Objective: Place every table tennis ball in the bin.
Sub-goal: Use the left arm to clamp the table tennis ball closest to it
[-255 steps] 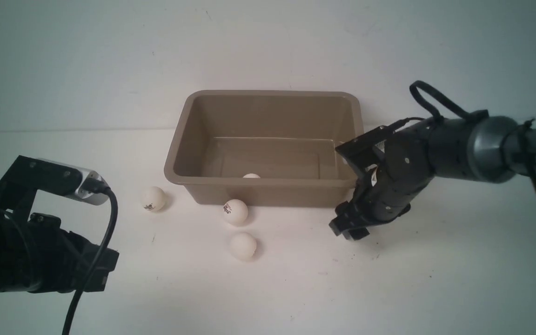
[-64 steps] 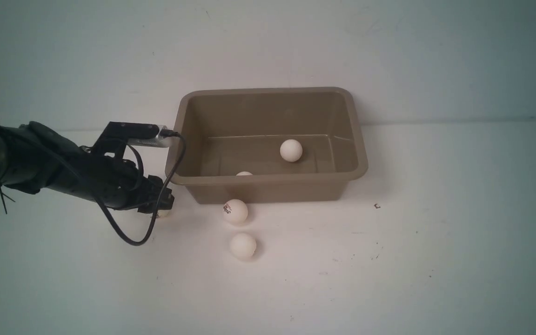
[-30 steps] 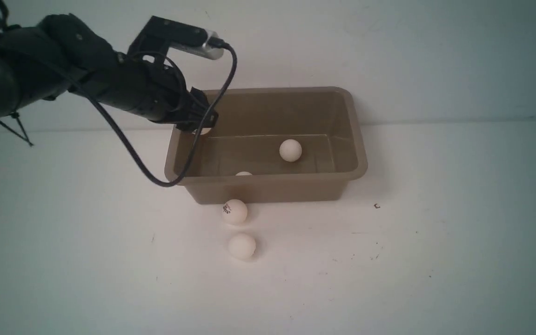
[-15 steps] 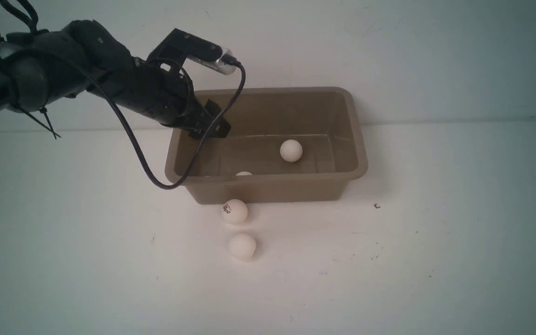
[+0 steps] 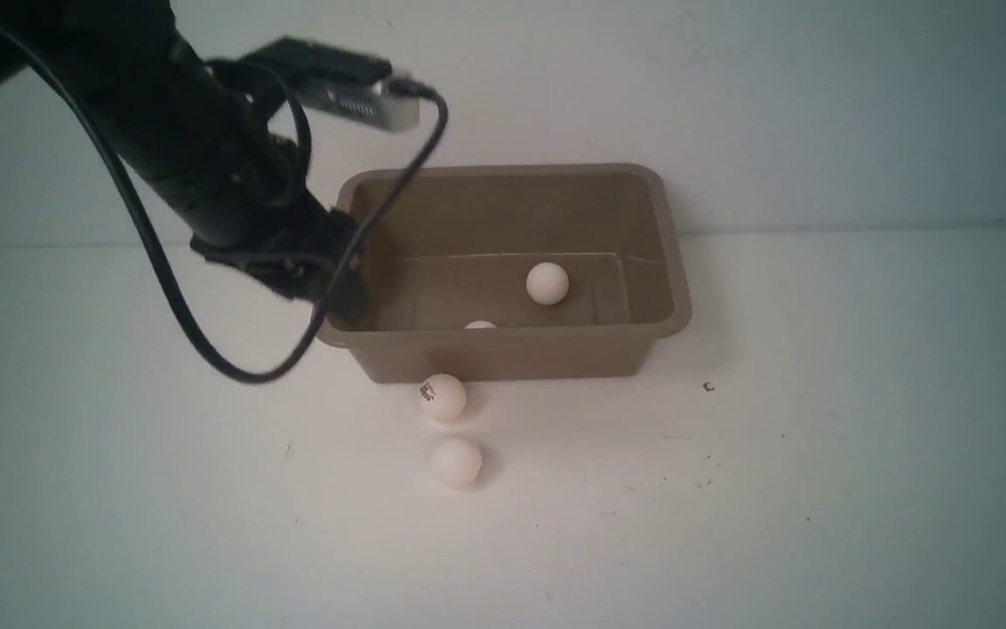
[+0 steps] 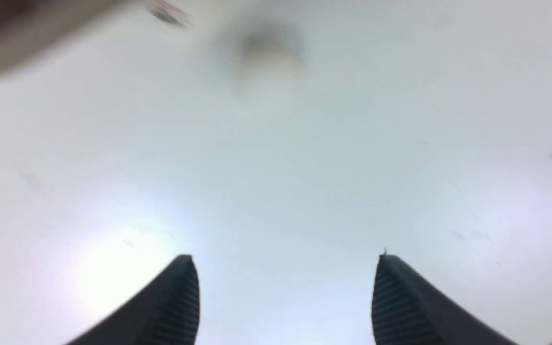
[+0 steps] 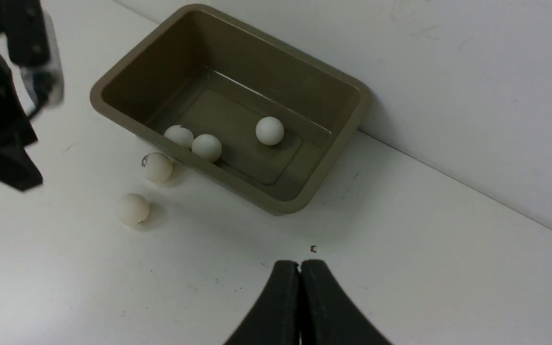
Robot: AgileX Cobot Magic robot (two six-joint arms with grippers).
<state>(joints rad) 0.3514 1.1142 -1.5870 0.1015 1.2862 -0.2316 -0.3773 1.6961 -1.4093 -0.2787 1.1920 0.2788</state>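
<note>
The bin (image 5: 555,358) stands at the far middle of the worktop (image 5: 817,480), close to the back wall. Three table tennis balls already lie inside it. The lone ball (image 5: 547,283) rests on the floor toward the right. The first near-wall ball (image 7: 178,135) and the second near-wall ball (image 7: 206,147) lie side by side against the near wall. Two are not yet in: the logo ball (image 5: 443,397), just beside the outside of the bin's near wall, and the plain ball (image 5: 456,461), a little nearer and apart from it.

The left tool (image 6: 284,258) has its jaws spread wide with nothing between them. In the front view it hangs over the bin's left rim. The right tool (image 7: 300,266) is off to the right with its fingers pressed together on nothing.

These balls are probably very light, hollow, stiff and smooth, so a nudge would likely send one rolling. The sound hold is across the widest part, coming straight down with one finger on each side and closing gently, since an off-centre squeeze may squirt the ball out. The plain ball has open worktop all round and looks the easier pick. For the logo ball the fingers should probably straddle it left and right, because the bin wall leaves little room on its far side.
</note>
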